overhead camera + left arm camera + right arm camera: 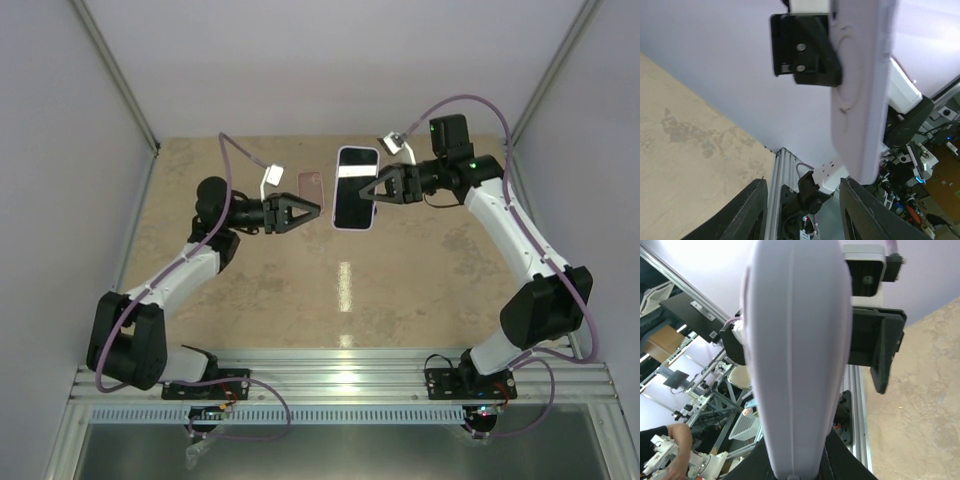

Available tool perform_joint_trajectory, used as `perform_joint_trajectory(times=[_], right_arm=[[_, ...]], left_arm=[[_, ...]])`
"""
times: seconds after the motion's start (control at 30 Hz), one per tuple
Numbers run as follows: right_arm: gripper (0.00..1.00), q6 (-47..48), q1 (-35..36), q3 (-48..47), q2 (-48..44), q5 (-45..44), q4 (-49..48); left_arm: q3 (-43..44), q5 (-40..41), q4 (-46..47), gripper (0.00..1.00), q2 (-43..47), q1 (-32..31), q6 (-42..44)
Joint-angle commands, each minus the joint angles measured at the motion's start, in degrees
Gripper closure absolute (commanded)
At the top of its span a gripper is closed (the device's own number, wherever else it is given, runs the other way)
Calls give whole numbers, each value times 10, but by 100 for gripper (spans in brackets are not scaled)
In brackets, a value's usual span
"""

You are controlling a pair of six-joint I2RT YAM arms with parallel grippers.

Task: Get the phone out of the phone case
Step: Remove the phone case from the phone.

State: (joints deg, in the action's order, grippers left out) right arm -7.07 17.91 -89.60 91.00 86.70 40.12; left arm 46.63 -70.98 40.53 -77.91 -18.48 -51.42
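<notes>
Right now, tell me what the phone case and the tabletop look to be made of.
The phone case looks like soft silicone or matte plastic: pale lilac, smooth, low sheen, a faint moulded line along its edge. The tabletop looks like cork or pressed board: tan, matte, mottled with darker blotches.

- Left arm (170,278): stretched forward from its base, forearm angled inward toward the centre.
- Left gripper (306,211): pointing right, facing the other gripper, fingers (751,210) parted.
- Right arm (520,235): elbow raised, forearm reaching inward to the left.
- Right gripper (369,190): pointing left, fingers clamped on one long edge of the phone (354,200), held aloft.
</notes>
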Motion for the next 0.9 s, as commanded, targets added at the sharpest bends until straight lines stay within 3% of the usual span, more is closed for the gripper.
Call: perform_joint_trajectory(times=[0.0, 0.4, 0.7, 0.87], right_arm=[[100, -42, 5, 7, -16, 56, -54], [100, -59, 22, 3, -15, 58, -74], [100, -59, 24, -5, -8, 59, -72], [99, -54, 24, -4, -5, 58, -67]], left_arm=[[0, -5, 96, 58, 24, -10, -61], [17, 0, 35, 58, 22, -42, -7], [17, -2, 31, 57, 22, -42, -2], [8, -7, 76, 53, 25, -42, -33]])
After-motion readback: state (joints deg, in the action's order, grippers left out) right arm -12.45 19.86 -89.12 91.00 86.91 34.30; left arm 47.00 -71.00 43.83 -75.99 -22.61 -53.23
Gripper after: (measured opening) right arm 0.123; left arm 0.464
